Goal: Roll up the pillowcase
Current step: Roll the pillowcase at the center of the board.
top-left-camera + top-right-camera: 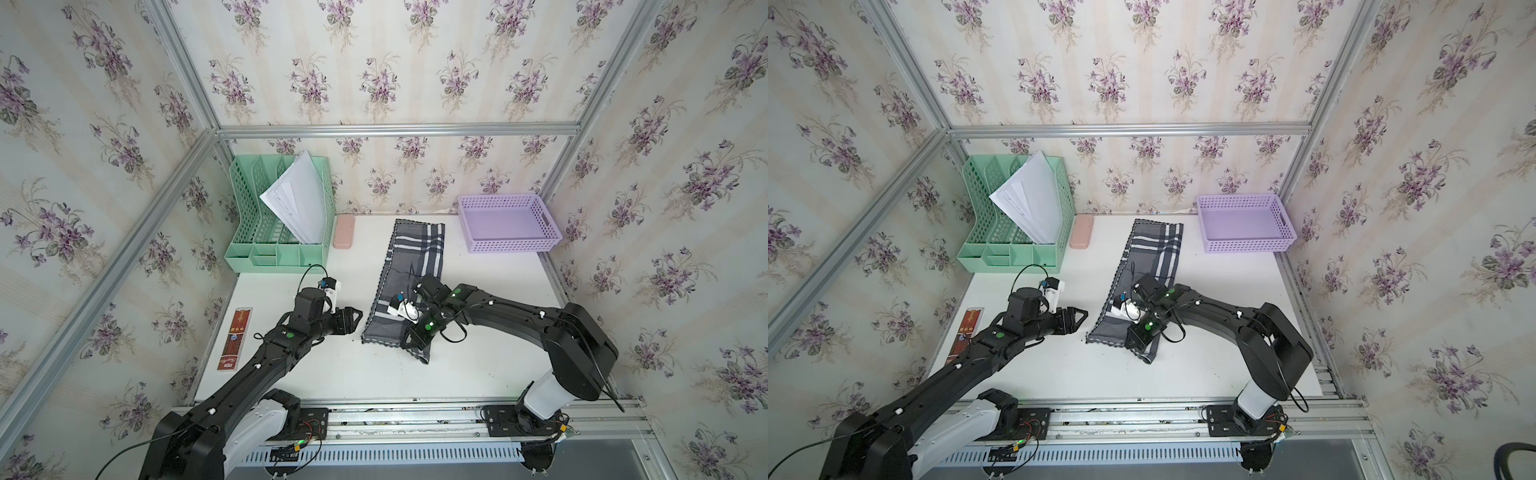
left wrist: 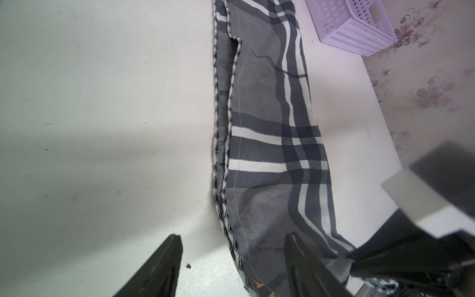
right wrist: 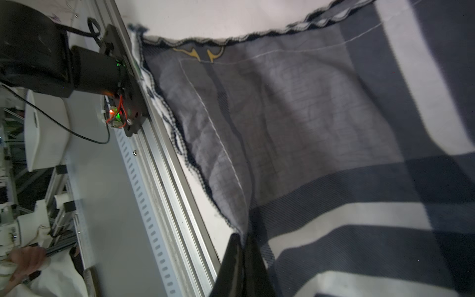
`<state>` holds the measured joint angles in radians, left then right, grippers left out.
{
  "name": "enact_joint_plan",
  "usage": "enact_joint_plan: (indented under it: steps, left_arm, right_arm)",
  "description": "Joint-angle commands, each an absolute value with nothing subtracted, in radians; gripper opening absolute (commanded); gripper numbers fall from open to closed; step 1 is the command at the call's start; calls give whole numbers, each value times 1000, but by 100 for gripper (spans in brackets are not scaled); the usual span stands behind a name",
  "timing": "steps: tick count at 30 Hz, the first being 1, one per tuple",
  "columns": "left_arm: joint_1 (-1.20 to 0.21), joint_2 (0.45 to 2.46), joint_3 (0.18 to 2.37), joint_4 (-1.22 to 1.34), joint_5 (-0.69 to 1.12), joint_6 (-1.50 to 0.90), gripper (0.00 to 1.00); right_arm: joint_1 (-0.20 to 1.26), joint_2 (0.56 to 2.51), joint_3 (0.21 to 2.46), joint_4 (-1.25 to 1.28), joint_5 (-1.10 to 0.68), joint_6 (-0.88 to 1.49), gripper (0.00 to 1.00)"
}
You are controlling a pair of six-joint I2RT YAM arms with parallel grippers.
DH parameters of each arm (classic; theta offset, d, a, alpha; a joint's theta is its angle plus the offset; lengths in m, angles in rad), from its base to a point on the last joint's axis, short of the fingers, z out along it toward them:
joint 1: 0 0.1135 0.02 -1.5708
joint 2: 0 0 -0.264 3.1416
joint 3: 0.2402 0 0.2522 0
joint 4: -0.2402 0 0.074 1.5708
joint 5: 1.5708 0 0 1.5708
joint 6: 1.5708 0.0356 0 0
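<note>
The pillowcase [image 1: 415,257] [image 1: 1154,249] lies on the white table as a long folded strip of grey cloth with navy and white plaid, running from the back wall toward the front. My right gripper [image 1: 408,344] [image 1: 1134,343] [image 3: 243,235] is shut on the strip's near right edge, pinching cloth [image 3: 308,115] between its fingers. My left gripper [image 1: 357,318] [image 1: 1081,316] [image 2: 232,235] is open at the strip's near left side. In the left wrist view one finger [image 2: 295,246] is over the fabric [image 2: 270,128] and the other over bare table, straddling the scalloped edge.
A green file organiser [image 1: 282,216] with white papers stands at the back left, with a pink case [image 1: 344,232] beside it. A purple basket [image 1: 507,226] [image 2: 352,28] sits at the back right. A red ruler-like strip [image 1: 235,338] lies at the left edge. An aluminium rail [image 1: 415,409] borders the front.
</note>
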<state>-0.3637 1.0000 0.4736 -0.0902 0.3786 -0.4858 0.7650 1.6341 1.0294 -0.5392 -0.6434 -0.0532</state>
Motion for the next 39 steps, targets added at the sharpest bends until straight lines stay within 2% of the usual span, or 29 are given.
enact_joint_plan:
  steps: [1, 10, 17, 29, 37, 39]
  left_arm:
    - [-372, 1042, 471, 91, 415, -435, 69]
    - [-376, 1124, 493, 212, 458, -349, 73]
    - [-377, 1190, 444, 305, 565, -358, 76]
    - [-380, 1472, 538, 381, 568, -307, 77]
    - [-381, 1573, 547, 435, 623, -298, 56]
    - [-379, 1583, 546, 433, 615, -296, 44]
  right_arm:
    - [688, 1662, 1051, -540, -747, -92, 0]
    - [582, 1866, 1220, -633, -721, -156, 0]
    - [558, 1906, 1258, -618, -708, -150, 0]
    - [558, 1917, 1239, -585, -740, -152, 0]
    - [559, 1916, 1248, -543, -700, -108, 0]
    - [560, 1917, 1254, -538, -674, -93, 0]
